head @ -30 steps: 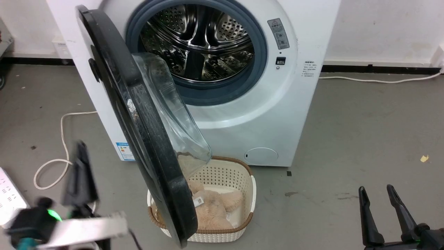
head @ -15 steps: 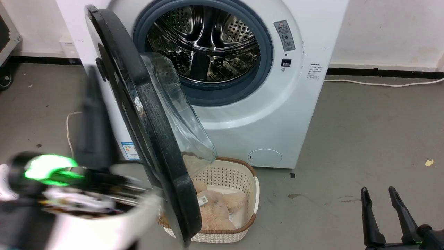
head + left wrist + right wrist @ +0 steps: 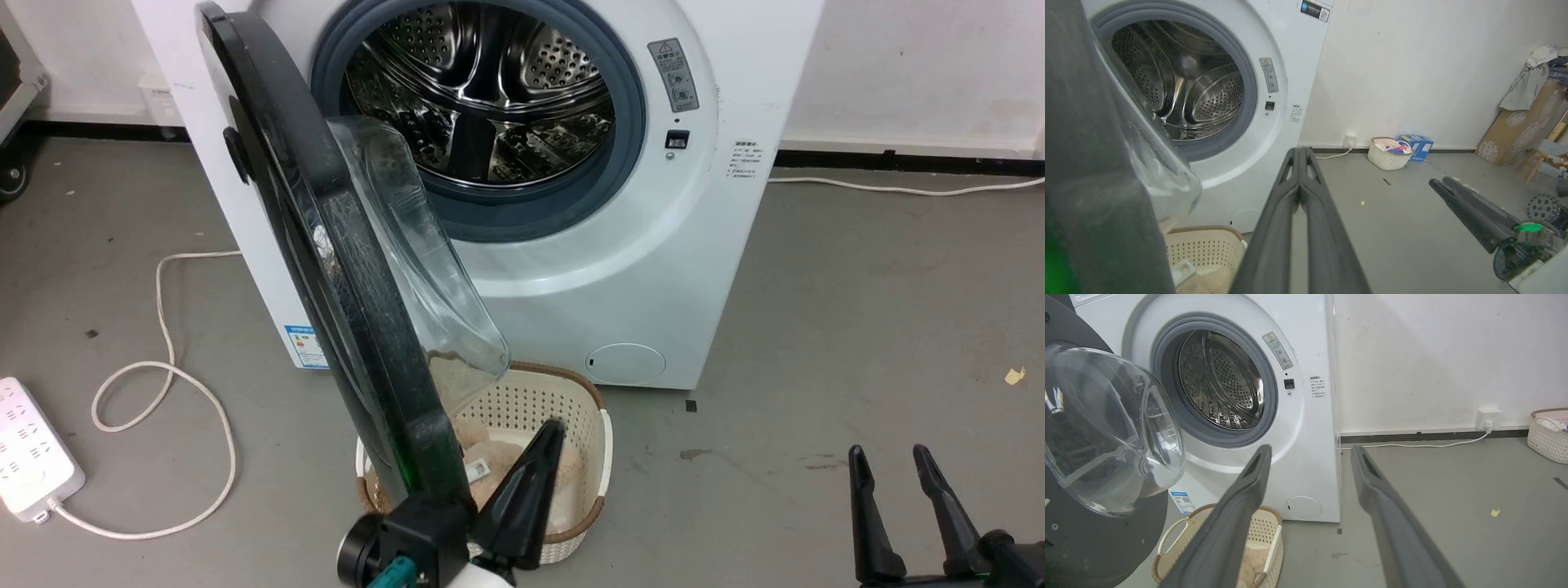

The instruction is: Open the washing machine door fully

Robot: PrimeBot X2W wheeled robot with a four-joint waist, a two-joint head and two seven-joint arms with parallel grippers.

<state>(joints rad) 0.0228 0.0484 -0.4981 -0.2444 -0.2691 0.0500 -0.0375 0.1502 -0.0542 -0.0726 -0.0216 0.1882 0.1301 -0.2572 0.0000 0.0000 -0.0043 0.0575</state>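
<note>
Washing machine door [image 3: 351,310] is standing ajar, edge just left of left gripper [image 3: 553,429] (fingers pressed together). Right gripper [image 3: 887,453] is gaping over floor [image 3: 816,310].

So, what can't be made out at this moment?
Whether the left end effector touches the washing machine door: in the head view the door edge overlaps its base; in the left wrist view the door is a near blur.
Inside the basket: in the head view the door and end effector cover most.
Text on the warning label: too small.
</note>
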